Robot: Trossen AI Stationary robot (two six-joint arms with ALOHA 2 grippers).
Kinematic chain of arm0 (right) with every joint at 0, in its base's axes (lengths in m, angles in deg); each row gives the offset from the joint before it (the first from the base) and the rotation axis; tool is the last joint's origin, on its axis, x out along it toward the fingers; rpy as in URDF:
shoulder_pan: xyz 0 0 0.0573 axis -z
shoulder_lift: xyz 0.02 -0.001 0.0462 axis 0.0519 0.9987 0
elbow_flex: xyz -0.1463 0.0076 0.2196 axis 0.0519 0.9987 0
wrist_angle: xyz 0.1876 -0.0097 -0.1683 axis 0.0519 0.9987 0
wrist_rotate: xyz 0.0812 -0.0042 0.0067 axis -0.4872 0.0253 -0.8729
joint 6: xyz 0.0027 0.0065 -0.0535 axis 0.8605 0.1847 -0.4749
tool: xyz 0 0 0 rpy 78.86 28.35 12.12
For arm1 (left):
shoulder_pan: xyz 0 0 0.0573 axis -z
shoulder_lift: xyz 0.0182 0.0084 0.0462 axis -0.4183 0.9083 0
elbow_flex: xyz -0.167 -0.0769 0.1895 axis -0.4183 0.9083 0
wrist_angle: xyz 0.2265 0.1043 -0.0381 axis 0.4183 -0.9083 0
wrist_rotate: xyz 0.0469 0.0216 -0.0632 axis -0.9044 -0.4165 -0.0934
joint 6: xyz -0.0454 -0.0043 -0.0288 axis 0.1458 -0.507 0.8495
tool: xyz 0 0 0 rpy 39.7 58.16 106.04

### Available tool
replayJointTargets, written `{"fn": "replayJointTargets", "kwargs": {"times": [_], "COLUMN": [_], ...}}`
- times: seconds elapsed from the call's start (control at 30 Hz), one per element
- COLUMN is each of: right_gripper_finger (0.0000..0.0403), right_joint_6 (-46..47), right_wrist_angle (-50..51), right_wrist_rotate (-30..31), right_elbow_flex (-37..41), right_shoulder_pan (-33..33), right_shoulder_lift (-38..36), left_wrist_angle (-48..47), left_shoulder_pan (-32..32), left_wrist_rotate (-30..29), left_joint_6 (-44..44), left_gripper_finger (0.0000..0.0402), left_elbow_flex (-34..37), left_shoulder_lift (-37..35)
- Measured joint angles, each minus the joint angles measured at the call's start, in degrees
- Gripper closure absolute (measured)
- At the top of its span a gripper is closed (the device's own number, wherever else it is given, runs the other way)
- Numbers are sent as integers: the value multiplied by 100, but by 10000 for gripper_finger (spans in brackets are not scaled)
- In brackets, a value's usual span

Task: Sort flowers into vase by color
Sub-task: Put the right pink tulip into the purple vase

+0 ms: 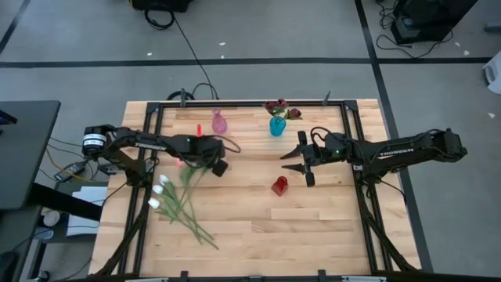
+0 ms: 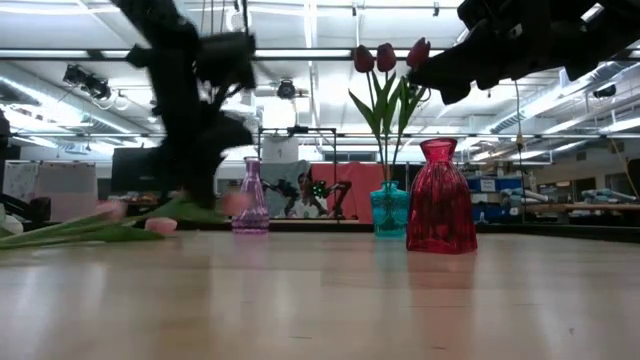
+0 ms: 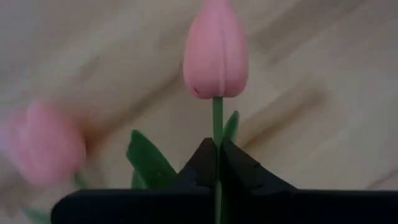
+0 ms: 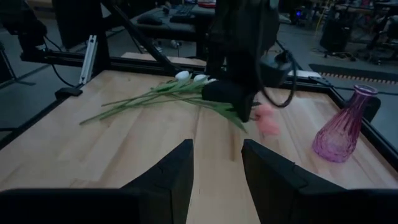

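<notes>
The left hand (image 1: 210, 163) was clamped on the thin green stem of a pink-budded artificial tulip (image 3: 215, 53), its two dark fingers (image 3: 202, 163) pressed together around the stem just below the bud. In the high view this hand sat over the left half of the pale wooden counter (image 1: 258, 215), at the upper end of a loose bunch of long-stemmed tulips (image 1: 188, 205) lying flat on the boards. The bunch's white buds (image 1: 160, 190) pointed toward the counter's left edge, and a second pink bud (image 3: 42, 144) showed blurred beside the held one.

The right hand (image 1: 297, 163) hung above the counter's middle with its fingers spread apart and nothing between them, pointing toward the left arm. Just below it in the high view stood a small dark red glass vase (image 1: 279, 186).

Toward the far edge stood a teal glass vase (image 1: 277, 126) holding three dark red tulips (image 2: 388, 58) upright, and to its left a pale pink-purple glass vase (image 1: 219, 123). In the low view the red vase (image 2: 435, 198) appeared just beside the teal one (image 2: 388, 210).
</notes>
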Motion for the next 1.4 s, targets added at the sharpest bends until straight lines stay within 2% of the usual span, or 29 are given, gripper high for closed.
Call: {"fn": "replayJointTargets", "kwargs": {"times": [0.13, 0.23, 0.47, 0.6, 0.7, 0.83, 0.97, 1.2, 1.4], "right_gripper_finger": [253, 253, 253, 253, 253, 253, 253, 253, 253], "right_joint_6": [30, 87, 90, 91, 92, 92, 92, 36, 24], "right_wrist_angle": [2, 19, 39, 48, 42, 40, 61, 52, 52], "right_wrist_rotate": [2, 1, 2, 0, -1, -5, -18, -18, -18], "right_elbow_flex": [0, 0, 0, 0, 0, 0, 0, 0, 0], "right_shoulder_pan": [2, 2, 7, 7, 3, 2, 2, 2, 2], "right_shoulder_lift": [-5, -5, -5, -3, -3, -3, -1, -1, -1], "left_wrist_angle": [103, 231, 1737, 2501, 3291, 4300, 4819, 5165, 5481], "left_shoulder_pan": [99, 47, -237, -337, -463, -743, -1111, -1832, -2177], "left_wrist_rotate": [-650, -1073, -1096, -1673, -1812, -1823, -1660, -1010, -528], "left_joint_6": [-820, -1313, -2507, -3314, -4105, -4883, -5231, -5258, -5097], "left_gripper_finger": [390, 391, 391, 391, 391, 391, 391, 391, 392], "left_elbow_flex": [-682, -904, -898, -889, -887, -889, -889, -887, -887], "left_shoulder_lift": [-64, -349, -1523, -1971, -2120, -2103, -2038, -2035, -2033]}}
